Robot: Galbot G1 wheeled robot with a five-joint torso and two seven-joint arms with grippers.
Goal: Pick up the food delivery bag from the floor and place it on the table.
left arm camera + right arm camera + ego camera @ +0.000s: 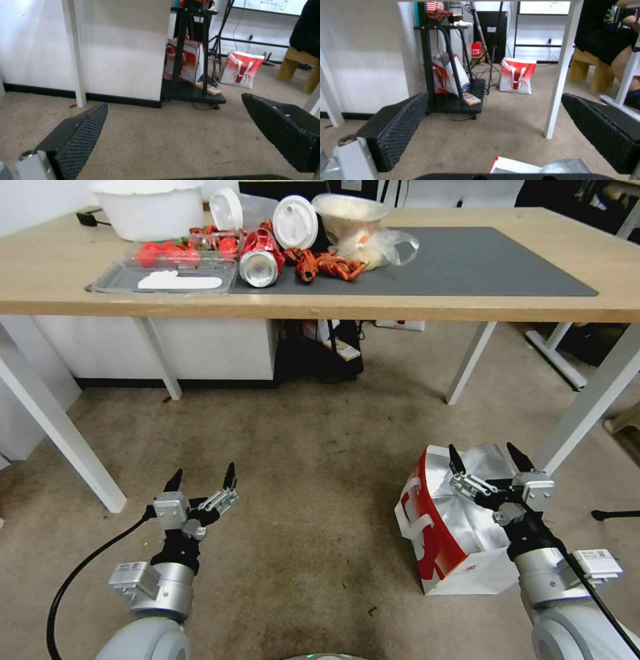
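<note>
The bag [445, 533] stands on the floor [307, 500] at about four o'clock in the head view, just short of the bench's [53, 267] near right leg, its red side panel and white loop handle turned toward the robot's centre and its silver foil lining gaping at the top. The right tool [487, 463] hangs over the bag's open mouth, fingers spread wide and holding nothing; its wrist view looks past both black pads to the bag's far rim [515, 165] just below. The left tool [202, 479], at about eight o'clock and well apart from the bag, is likewise spread wide and empty above bare carpet.

The step in hand looks like the reach: the right arm is lined up over the bag, but no grip has been taken. The next move calls for bringing the fingers down onto a firm part, a handle or the stiff upper edge, since the foil lining looks crinkly and likely to slip or tear. The bag leans slightly, so a one-sided grasp could tip it.

On the bench at twelve o'clock, the left half of the grey mat [480, 263] is crowded with a clear tray [167, 277], a can [257, 267], lids and crayfish; the right half of the mat is bare and seems the natural landing spot.
</note>
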